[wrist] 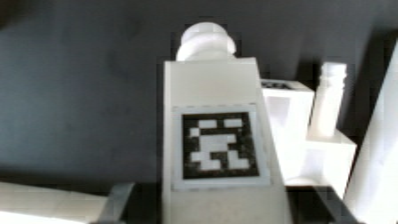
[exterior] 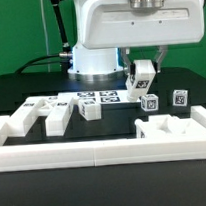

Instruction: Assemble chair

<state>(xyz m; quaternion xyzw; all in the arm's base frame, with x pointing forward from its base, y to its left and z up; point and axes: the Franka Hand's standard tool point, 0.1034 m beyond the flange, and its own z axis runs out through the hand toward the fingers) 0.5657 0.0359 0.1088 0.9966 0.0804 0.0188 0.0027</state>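
Above the worktop [exterior: 10, 93] in the exterior view, the hand [exterior: 143, 72] grips a tagged white leg [exterior: 140, 84]. A small block [exterior: 148, 102] sits just below it. The marker board [exterior: 95, 96] and loose parts [exterior: 52, 115] lie toward that view's left. In the wrist view the leg [wrist: 214, 110] sits clamped, peg [wrist: 205, 42] pointing away. Best to keep it straight and steer past the upright pieces [wrist: 329, 95] beside it.

Outside cam sits low at the desk [exterior: 15, 93] edge facing the arm [exterior: 94, 41], wrist cam's point-blank past the end effector [exterior: 141, 76] on the tagged white piece [wrist: 217, 110] both catch.
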